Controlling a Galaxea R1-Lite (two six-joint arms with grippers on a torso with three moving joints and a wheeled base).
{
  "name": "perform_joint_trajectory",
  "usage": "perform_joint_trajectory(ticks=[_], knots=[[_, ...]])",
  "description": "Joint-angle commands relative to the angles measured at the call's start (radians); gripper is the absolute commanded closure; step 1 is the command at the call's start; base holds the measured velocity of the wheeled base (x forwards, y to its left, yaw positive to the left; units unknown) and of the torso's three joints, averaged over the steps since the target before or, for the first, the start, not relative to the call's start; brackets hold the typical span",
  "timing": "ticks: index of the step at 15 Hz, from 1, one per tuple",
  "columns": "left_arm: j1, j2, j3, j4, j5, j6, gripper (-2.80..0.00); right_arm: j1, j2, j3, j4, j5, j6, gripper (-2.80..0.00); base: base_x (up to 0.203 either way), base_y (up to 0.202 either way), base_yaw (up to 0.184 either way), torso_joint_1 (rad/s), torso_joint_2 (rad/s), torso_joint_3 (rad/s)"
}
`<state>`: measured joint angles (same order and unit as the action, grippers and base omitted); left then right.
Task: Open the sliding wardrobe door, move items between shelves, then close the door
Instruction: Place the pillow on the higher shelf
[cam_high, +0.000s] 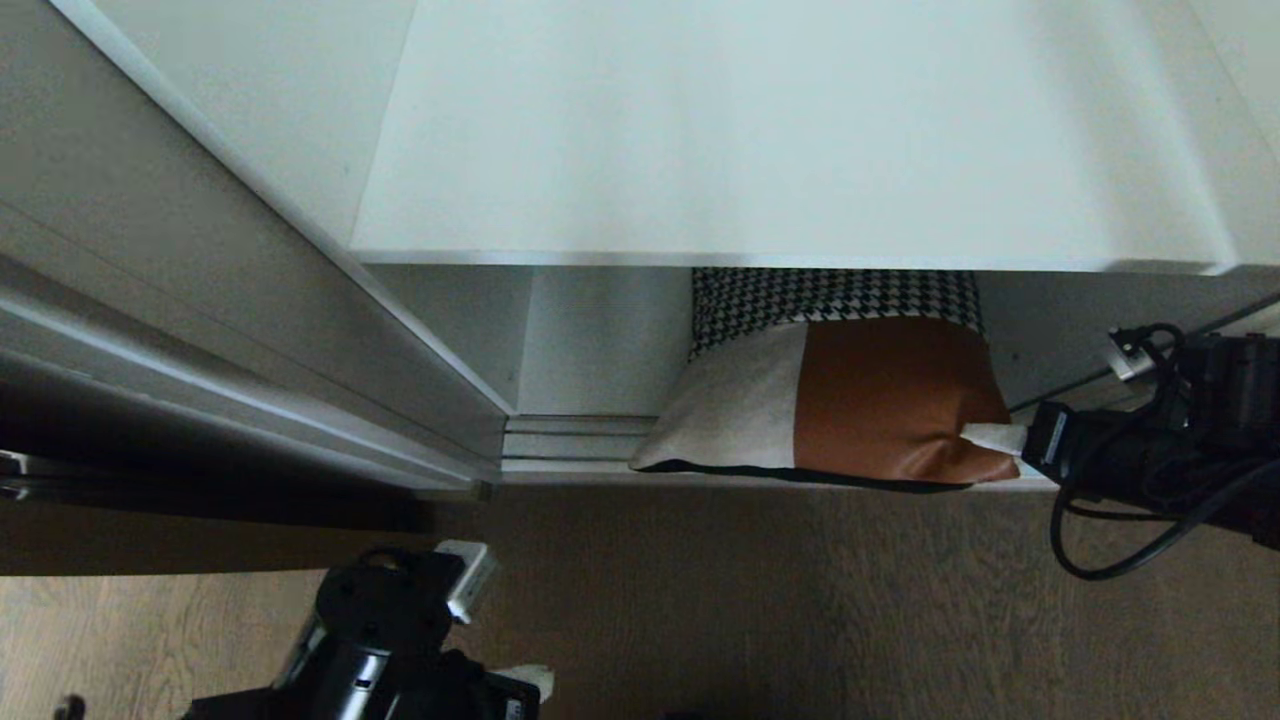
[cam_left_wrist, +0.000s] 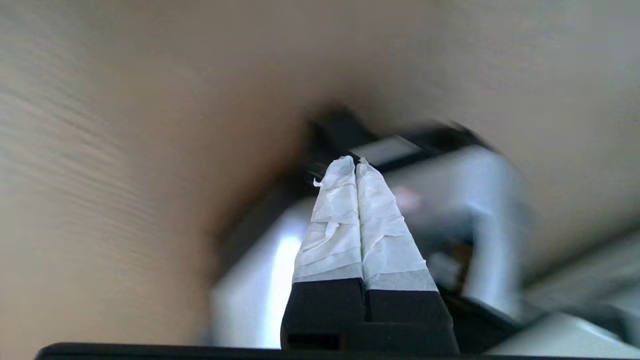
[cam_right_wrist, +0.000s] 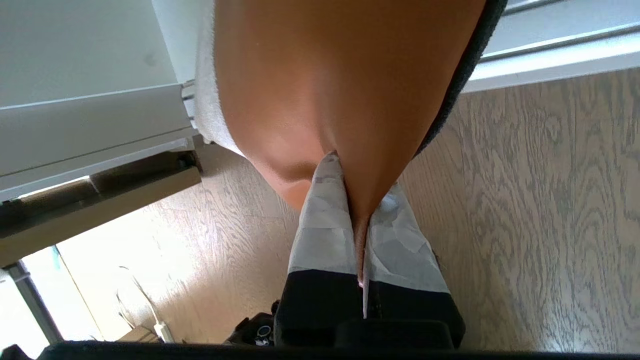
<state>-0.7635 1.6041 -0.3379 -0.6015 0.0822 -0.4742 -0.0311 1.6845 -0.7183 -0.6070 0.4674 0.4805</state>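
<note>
Cushion (cam_high: 850, 400): on lowest white shelf (cam_high: 560, 440), under wide upper shelf (cam_high: 780, 150)
Right gripper (cam_high: 990, 438): clamped on cushion's rust-brown corner
Left gripper (cam_left_wrist: 356, 167): closed, empty, low over floor
Floor (cam_high: 750, 600): grey-brown wood grain

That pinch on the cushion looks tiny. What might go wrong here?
1. The right gripper pinches only a corner fold of the cushion; the smooth brown leather may slip free when lifted.
2. The cushion sits under the shelf, so raising it could snag on that shelf's front edge.
</note>
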Motion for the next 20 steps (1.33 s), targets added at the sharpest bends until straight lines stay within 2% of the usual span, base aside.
perform_joint_trajectory(ticks=[1, 2, 4, 5, 8, 10, 11, 12, 14, 15, 18, 20], knots=[[-0.005, 0.042, -0.005, -0.006, -0.105, -0.042, 0.00, -0.001, -0.016, 0.007, -0.007, 0.005, 0.003, 0.00, 0.000, 0.000, 0.000, 0.000, 0.00, 0.000], [-0.020, 0.037, 0.015, -0.047, -0.091, -0.033, 0.00, -0.001, -0.018, 0.011, -0.007, 0.007, 0.003, 0.00, 0.000, 0.000, 0.000, 0.000, 0.00, 0.000], [-0.035, 0.012, 0.059, -0.242, -0.005, -0.016, 0.00, -0.001, -0.020, 0.020, -0.009, 0.007, 0.003, 0.00, 0.000, 0.000, 0.000, 0.000, 0.00, 0.000], [-0.039, -0.023, 0.084, -0.313, 0.056, 0.042, 0.00, -0.001, -0.022, 0.025, -0.012, 0.007, 0.003, 0.00, 0.000, 0.000, 0.000, 0.000, 0.00, 0.000], [-0.041, -0.192, 0.126, -0.328, 0.125, 0.154, 0.00, 0.003, -0.032, 0.034, -0.014, 0.009, 0.000, 0.00, 0.000, 0.000, 0.000, 0.000, 0.00, 0.000], [-0.041, -0.312, 0.130, -0.248, 0.183, 0.196, 0.00, 0.014, -0.031, 0.036, -0.014, 0.010, 0.003, 0.00, 0.000, 0.000, 0.000, 0.000, 0.00, 0.000], [-0.040, -0.361, 0.127, -0.163, 0.221, 0.208, 0.00, 0.016, -0.028, 0.036, -0.014, 0.008, 0.003, 0.00, 0.000, 0.000, 0.000, 0.000, 0.00, 0.000], [-0.038, -0.395, 0.119, -0.080, 0.270, 0.218, 0.00, 0.016, -0.030, 0.036, -0.014, 0.009, 0.003, 0.00, 0.000, 0.000, 0.000, 0.000, 0.00, 0.000], [-0.033, -0.471, 0.112, 0.023, 0.410, 0.238, 0.00, 0.019, -0.051, 0.037, -0.013, 0.008, 0.003, 0.00, 0.000, 0.000, 0.000, 0.000, 0.00, 0.000], [-0.032, -0.504, 0.112, 0.071, 0.454, 0.259, 0.00, 0.019, -0.059, 0.039, -0.013, 0.009, 0.004, 0.00, 0.000, 0.000, 0.000, 0.000, 0.00, 0.000], [-0.017, -0.658, 0.101, 0.209, 0.536, 0.336, 0.00, 0.033, -0.077, 0.058, -0.014, 0.008, 0.009, 0.00, 0.000, 0.000, 0.000, 0.000, 0.00, 0.000], [0.048, -0.730, 0.098, 0.260, 0.553, 0.396, 0.00, 0.040, -0.083, 0.074, -0.014, 0.007, 0.009, 0.00, 0.000, 0.000, 0.000, 0.000, 0.00, 0.000]])
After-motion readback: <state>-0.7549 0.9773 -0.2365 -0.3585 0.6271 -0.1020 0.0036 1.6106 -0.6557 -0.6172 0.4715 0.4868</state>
